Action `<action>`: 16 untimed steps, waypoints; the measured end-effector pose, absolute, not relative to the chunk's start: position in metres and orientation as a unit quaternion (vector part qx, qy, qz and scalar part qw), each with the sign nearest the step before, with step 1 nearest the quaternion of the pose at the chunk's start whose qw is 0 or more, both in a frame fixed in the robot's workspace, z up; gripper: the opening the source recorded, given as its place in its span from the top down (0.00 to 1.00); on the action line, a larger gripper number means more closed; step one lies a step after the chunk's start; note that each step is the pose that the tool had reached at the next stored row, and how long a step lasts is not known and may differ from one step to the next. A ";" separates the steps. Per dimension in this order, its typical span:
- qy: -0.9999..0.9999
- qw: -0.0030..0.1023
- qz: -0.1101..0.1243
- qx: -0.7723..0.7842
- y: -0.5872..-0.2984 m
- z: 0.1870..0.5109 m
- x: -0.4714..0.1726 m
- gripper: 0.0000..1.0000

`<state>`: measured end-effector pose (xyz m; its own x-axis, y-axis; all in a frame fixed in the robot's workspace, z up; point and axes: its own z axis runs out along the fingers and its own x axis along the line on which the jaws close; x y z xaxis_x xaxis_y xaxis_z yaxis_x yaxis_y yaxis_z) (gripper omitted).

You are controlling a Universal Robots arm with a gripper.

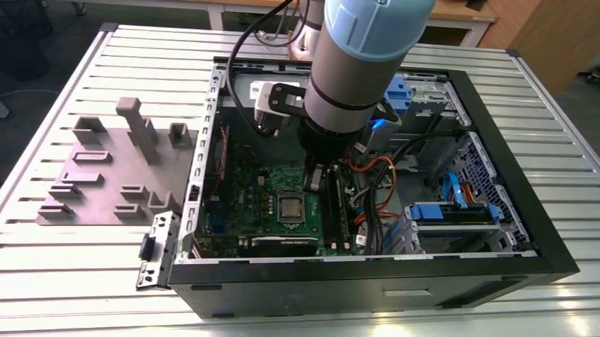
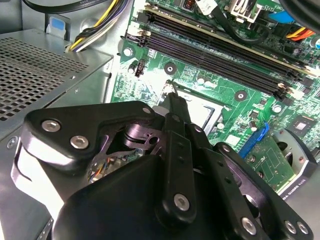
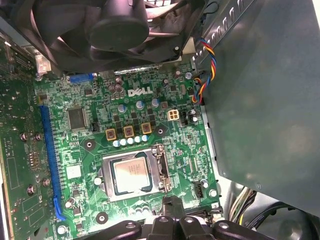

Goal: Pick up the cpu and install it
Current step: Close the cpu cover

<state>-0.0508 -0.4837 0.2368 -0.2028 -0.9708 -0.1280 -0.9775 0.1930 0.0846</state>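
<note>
Pale blue and grey arm (image 1: 361, 63), black screw-studded gripper (image 2: 172, 100) linkages

Ribbed metal table (image 1: 84, 281) with open computer case (image 1: 525, 232) and grey fixture plate (image 1: 94, 189).

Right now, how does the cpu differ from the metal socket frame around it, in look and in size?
The cpu is a small square with a plain silver-grey top; the socket frame is a larger rectangle that borders it. The cpu's surface is flat and closed, while the frame is an open border with a bar along one side. Both are silver metal and lie flat on the green motherboard, with the gripper just beside them.
</note>
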 end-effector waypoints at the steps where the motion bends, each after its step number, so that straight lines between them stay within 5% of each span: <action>1: 0.772 0.023 0.073 -0.631 -0.484 0.237 -0.051 0.89; 16: 0.765 0.023 0.072 -0.639 -0.487 0.232 -0.049 0.89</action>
<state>-0.0494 -0.4872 0.2324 -0.1820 -0.9749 -0.1281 -0.9817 0.1727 0.0803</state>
